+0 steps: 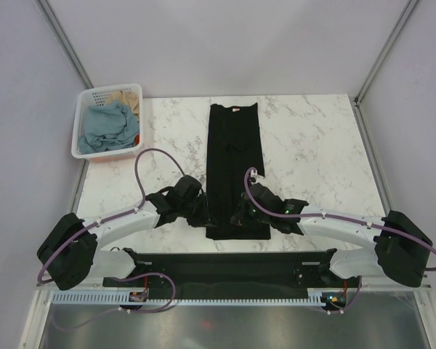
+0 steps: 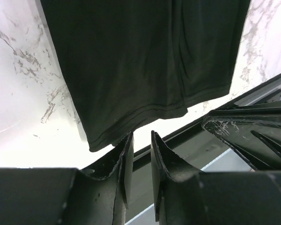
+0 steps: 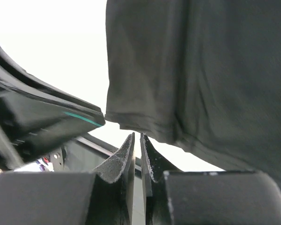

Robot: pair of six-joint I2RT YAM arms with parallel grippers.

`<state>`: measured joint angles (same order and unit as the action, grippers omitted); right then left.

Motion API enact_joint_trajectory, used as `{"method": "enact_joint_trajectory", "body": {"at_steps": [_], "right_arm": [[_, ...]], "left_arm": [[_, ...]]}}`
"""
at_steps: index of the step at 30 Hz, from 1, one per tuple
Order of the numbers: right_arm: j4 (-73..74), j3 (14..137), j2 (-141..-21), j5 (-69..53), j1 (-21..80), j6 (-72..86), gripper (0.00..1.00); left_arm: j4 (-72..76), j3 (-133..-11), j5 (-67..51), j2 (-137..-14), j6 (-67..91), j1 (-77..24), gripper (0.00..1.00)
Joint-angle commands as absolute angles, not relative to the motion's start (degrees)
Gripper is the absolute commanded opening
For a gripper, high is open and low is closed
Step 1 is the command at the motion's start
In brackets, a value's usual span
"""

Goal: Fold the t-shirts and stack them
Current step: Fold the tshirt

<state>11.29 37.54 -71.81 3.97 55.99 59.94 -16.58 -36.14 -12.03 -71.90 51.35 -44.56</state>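
The black t-shirt (image 1: pixel 234 160) lies flat on the marble table as a long narrow strip, its pinkish neck label (image 1: pixel 236 110) at the far end and its hem near me. My left gripper (image 1: pixel 206 211) is at the hem's left corner and my right gripper (image 1: pixel 241 214) is over the hem's right part. In the left wrist view the shirt (image 2: pixel 145 61) ends just above my left gripper (image 2: pixel 140 136), whose jaws stand slightly apart and empty. In the right wrist view the hem (image 3: pixel 201 70) sits just beyond my right gripper (image 3: pixel 136 136), its jaws almost together and empty.
A white slotted basket (image 1: pixel 78 127) at the far left corner holds a dusty blue shirt (image 1: pixel 105 127) and a tan one (image 1: pixel 127 98). The black base rail (image 1: pixel 225 258) runs along the table's near edge. Each wrist view shows the other arm close by (image 2: pixel 253 136) (image 3: pixel 37 126).
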Motion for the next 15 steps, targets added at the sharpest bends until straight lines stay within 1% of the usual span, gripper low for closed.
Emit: {"method": "enact_joint_trajectory", "body": {"at_steps": [1, 5, 10, 15], "right_arm": [[9.5, 41.3, -76.3, 3.5, 55.8, 56.0, 0.15], [7.1, 40.3, -80.1, 2.0, 55.7, 55.9, 0.14], [1.8, 31.6, -80.7, 3.2, 55.7, 56.4, 0.14], [1.9, 32.1, -78.7, 1.5, 55.8, 54.5, 0.15]], "left_arm": [[-12.8, -34.5, -14.8, -73.7, 50.9, -44.7, 0.28], [-11.0, -31.2, -14.0, -75.1, 52.5, -44.7, 0.27], [-11.0, -26.8, -11.6, -76.1, 53.8, -44.8, 0.26], [-11.2, -25.8, -11.6, -74.1, 54.5, -44.8, 0.25]]}}
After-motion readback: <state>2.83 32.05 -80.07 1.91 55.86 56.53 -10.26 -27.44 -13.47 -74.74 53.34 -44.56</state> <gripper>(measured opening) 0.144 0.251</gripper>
